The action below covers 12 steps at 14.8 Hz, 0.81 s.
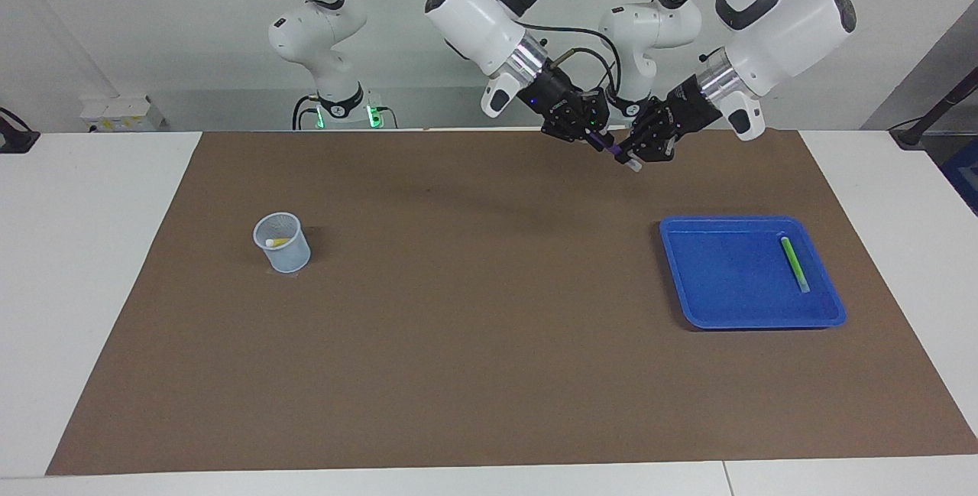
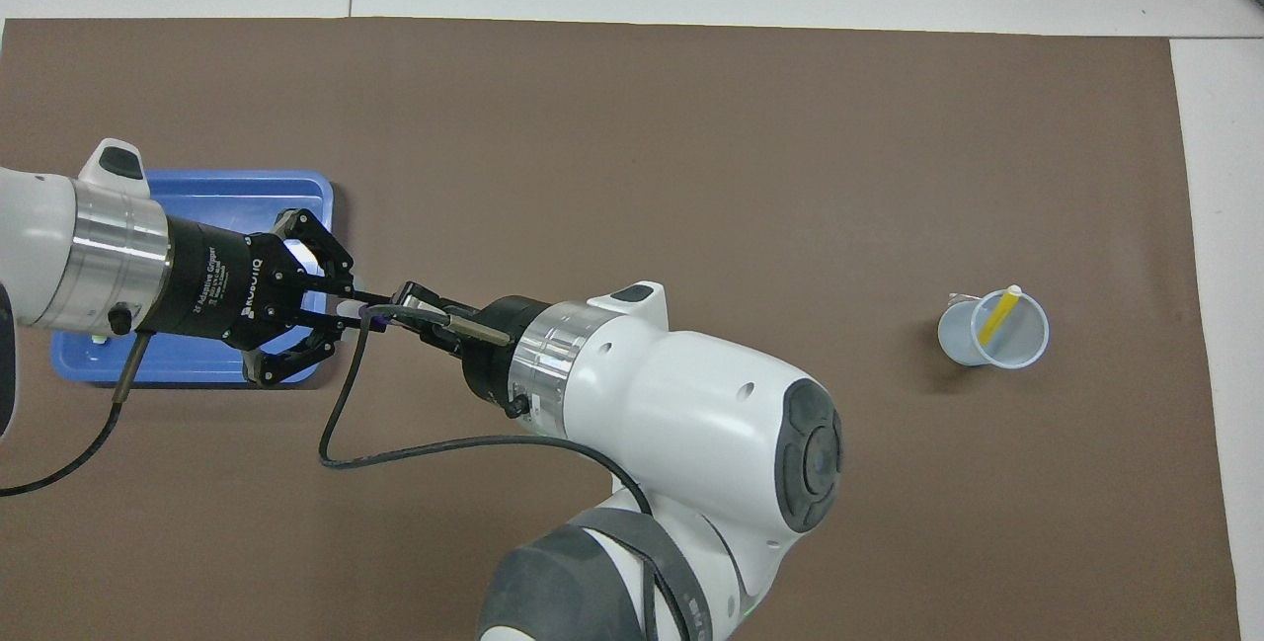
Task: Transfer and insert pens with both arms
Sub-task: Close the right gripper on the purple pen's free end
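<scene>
Yellow pen is already in the cup, green pen waits along the tray's edge, and mid-handover above the mat, left gripper and right gripper both clamp the purple pen.

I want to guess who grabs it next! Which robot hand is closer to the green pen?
Left. The left gripper is up over the mat beside the blue tray where the green pen lies; the right gripper is next to it, toward the cup's end.
</scene>
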Each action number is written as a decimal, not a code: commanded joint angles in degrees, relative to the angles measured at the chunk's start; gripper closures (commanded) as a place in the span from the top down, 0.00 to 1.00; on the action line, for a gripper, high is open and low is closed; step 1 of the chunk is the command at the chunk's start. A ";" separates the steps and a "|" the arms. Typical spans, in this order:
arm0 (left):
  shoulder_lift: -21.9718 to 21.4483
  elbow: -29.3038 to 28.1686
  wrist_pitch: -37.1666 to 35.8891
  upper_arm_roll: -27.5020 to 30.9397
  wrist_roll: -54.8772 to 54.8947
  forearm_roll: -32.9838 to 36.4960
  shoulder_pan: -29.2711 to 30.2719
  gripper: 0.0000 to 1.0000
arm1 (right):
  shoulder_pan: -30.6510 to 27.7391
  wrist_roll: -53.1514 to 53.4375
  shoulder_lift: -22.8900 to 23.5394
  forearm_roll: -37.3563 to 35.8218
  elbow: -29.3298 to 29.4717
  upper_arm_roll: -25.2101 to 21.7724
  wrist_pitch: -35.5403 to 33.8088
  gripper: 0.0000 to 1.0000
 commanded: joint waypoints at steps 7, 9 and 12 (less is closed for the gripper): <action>-2.22 -1.46 -0.93 0.31 1.84 -0.51 -0.16 0.63 | -1.20 -1.05 0.05 -0.41 -0.31 0.34 -0.06 0.00; -2.22 -1.54 -0.93 0.48 2.81 -0.51 0.28 0.63 | -1.64 -1.14 -0.03 -0.41 -0.49 0.34 -0.15 0.00; -2.22 -1.46 -1.19 0.83 5.86 -0.16 1.67 0.63 | -2.17 -1.14 -0.21 -0.50 -0.75 0.34 -1.47 0.00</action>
